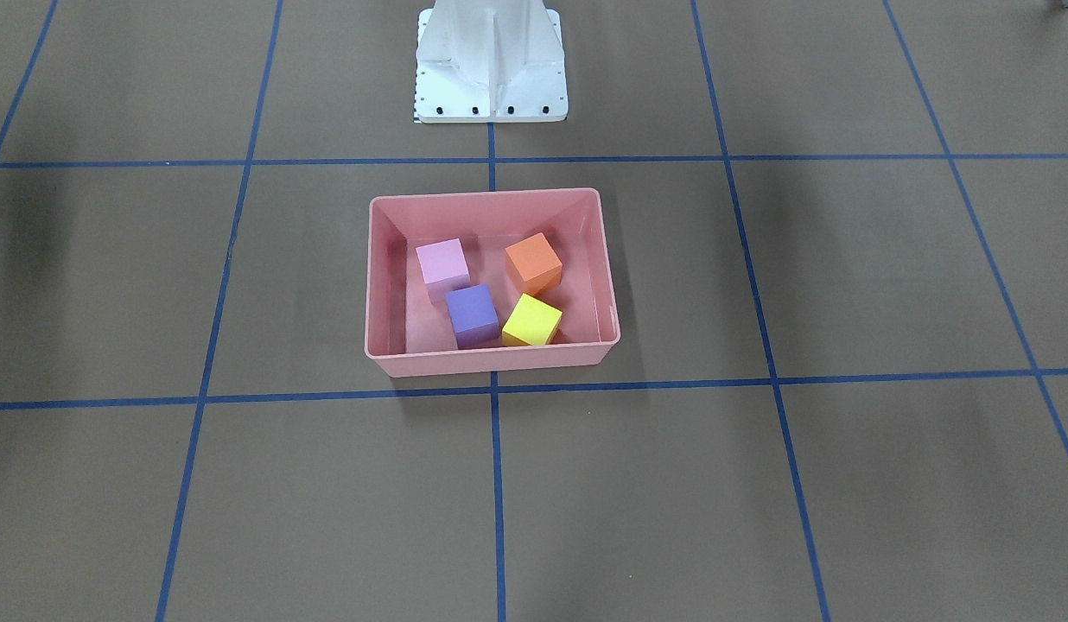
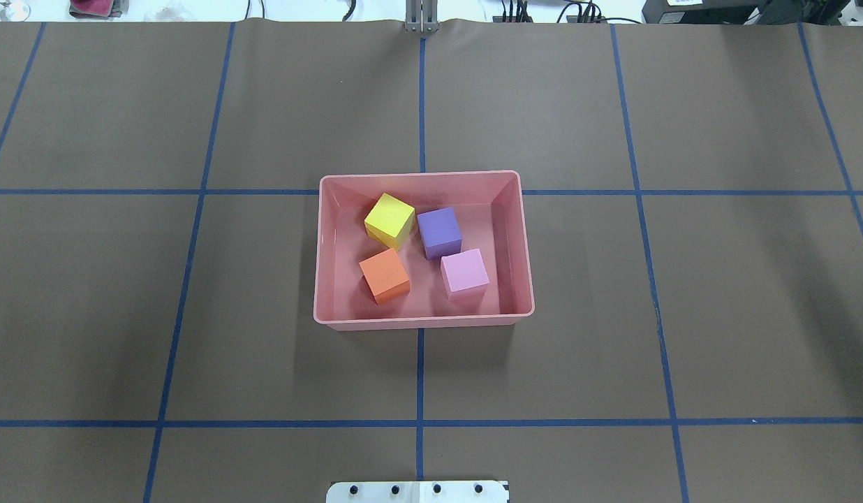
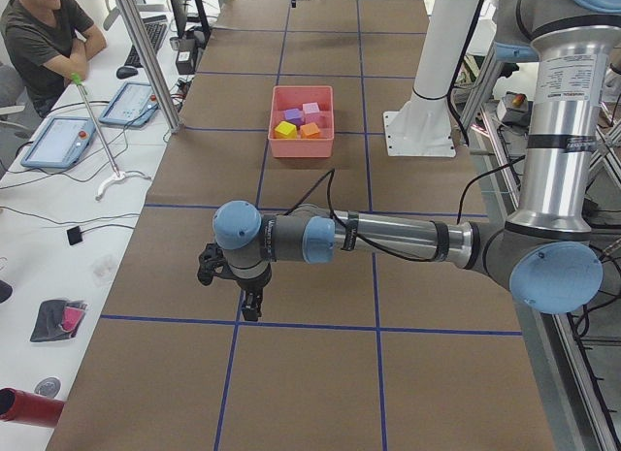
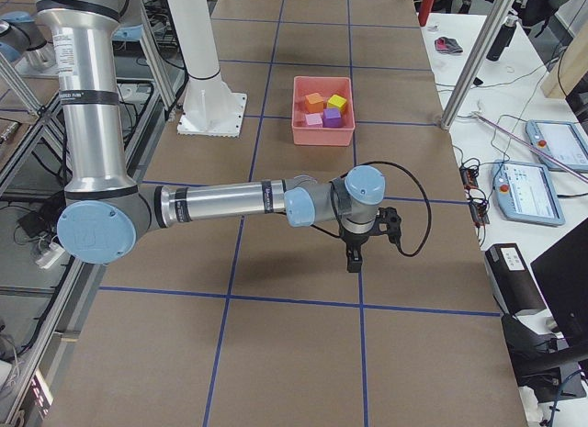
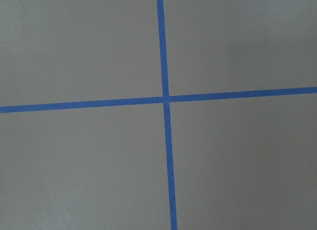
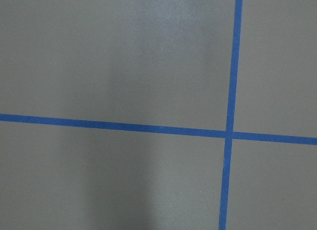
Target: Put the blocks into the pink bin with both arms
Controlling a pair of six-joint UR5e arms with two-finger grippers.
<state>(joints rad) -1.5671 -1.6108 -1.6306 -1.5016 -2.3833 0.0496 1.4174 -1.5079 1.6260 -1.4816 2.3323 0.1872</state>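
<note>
The pink bin [image 1: 491,358] [image 2: 421,321] sits at the table's middle. All four blocks lie inside it: light pink [image 2: 463,270], purple [image 2: 438,227], orange [image 2: 383,271] and yellow [image 2: 388,215]. No arm shows in the overhead or front views. In the left side view my left gripper [image 3: 250,310] hangs well above bare table, far from the bin [image 3: 301,152]. In the right side view my right gripper [image 4: 354,262] does the same, far from the bin [image 4: 322,138]. I cannot tell whether either is open or shut. Both wrist views show only brown table and blue tape.
The white pedestal [image 1: 491,60] [image 3: 432,82] stands behind the bin on the robot's side. Blue tape lines [image 5: 163,99] grid the brown table. An operator [image 3: 44,34] sits at a side desk with tablets [image 3: 58,141]. That desk is along the side facing the robot.
</note>
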